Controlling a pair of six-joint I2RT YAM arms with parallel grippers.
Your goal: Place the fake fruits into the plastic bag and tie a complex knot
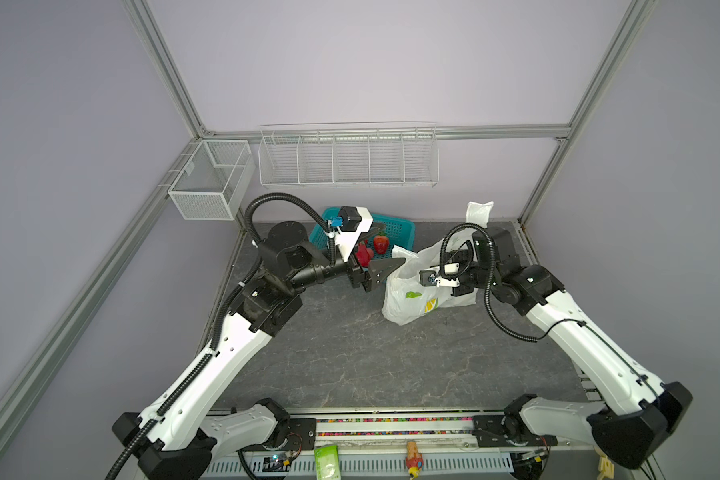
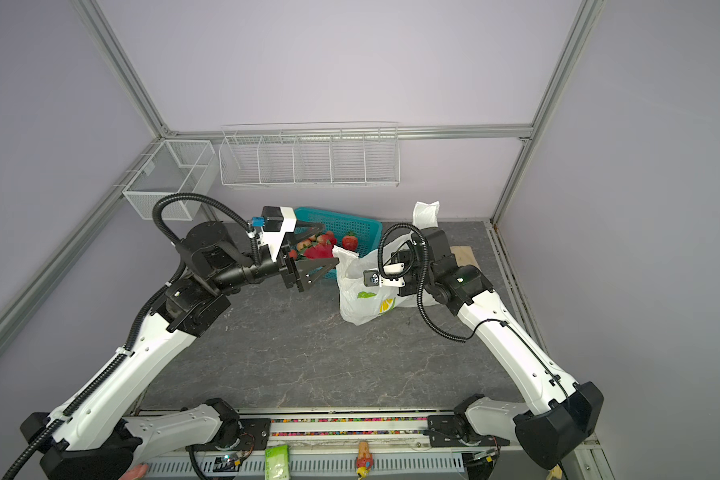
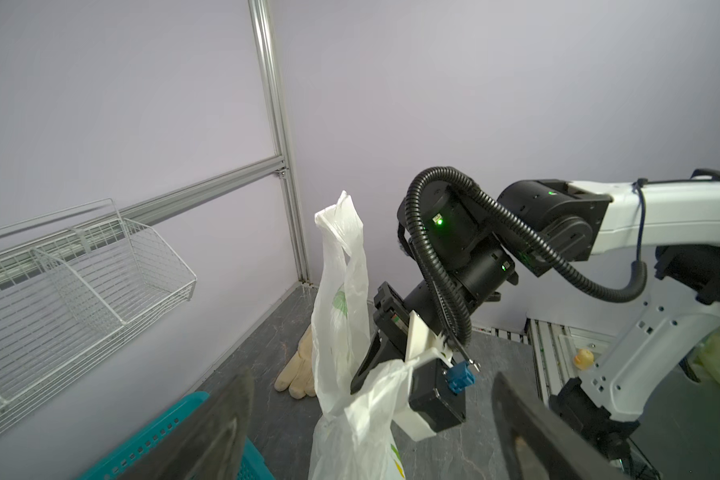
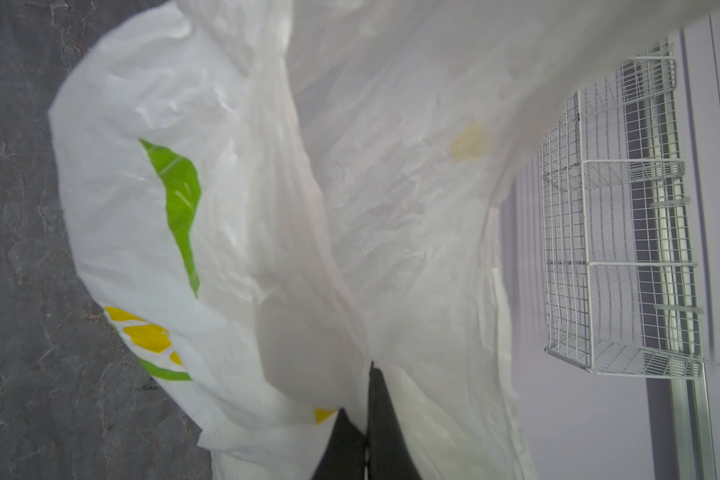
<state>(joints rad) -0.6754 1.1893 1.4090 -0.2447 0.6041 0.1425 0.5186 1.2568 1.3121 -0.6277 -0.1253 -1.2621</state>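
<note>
The plastic bag (image 1: pixel 408 299) (image 2: pixel 362 299), white with a green leaf and yellow lemon print, stands crumpled on the dark table, and one handle loop (image 1: pixel 479 212) sticks up behind it. My right gripper (image 4: pixel 366 415) is shut on the bag's rim (image 3: pixel 391 370) and holds its mouth up. Red fake fruits (image 2: pixel 319 247), among them a strawberry (image 1: pixel 381 244), lie in the teal basket (image 1: pixel 400 228) left of the bag. My left gripper (image 1: pixel 393 242) (image 2: pixel 331 242) hangs open and empty above the basket's near edge. Its fingers (image 3: pixel 225 428) frame the bag (image 3: pixel 341 324).
A beige glove (image 3: pixel 298 372) lies on the table behind the bag. A white wire rack (image 1: pixel 346 158) hangs on the back wall and a mesh bin (image 1: pixel 208 183) on the left wall. A green packet (image 1: pixel 327 457) and a small toy (image 1: pixel 414 455) sit on the front rail.
</note>
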